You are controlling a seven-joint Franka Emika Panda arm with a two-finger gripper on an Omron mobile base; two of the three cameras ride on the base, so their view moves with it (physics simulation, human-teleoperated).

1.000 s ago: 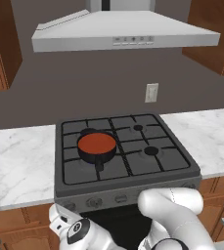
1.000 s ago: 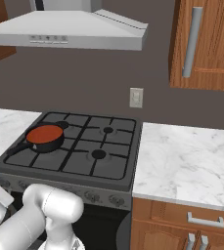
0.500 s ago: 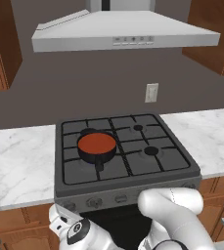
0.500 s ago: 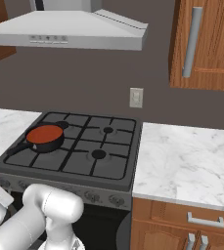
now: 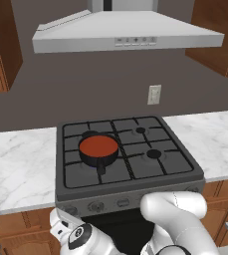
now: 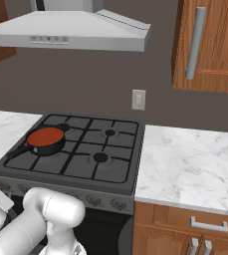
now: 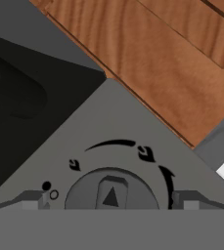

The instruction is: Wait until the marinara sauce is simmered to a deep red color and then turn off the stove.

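Orange-red marinara sauce (image 5: pixel 99 146) sits in its pan on the stove (image 5: pixel 135 169); gripper (image 7: pixel 111 201) jaws apart, straddling a knob (image 7: pixel 111 193).

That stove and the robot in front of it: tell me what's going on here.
A small black pan of orange-red marinara sauce sits on the front left burner of the stove. The arm is folded low in front of the cooktop. In the hand view, the open gripper is lined up on one stove knob, a fingertip on each side, not clamped on it.
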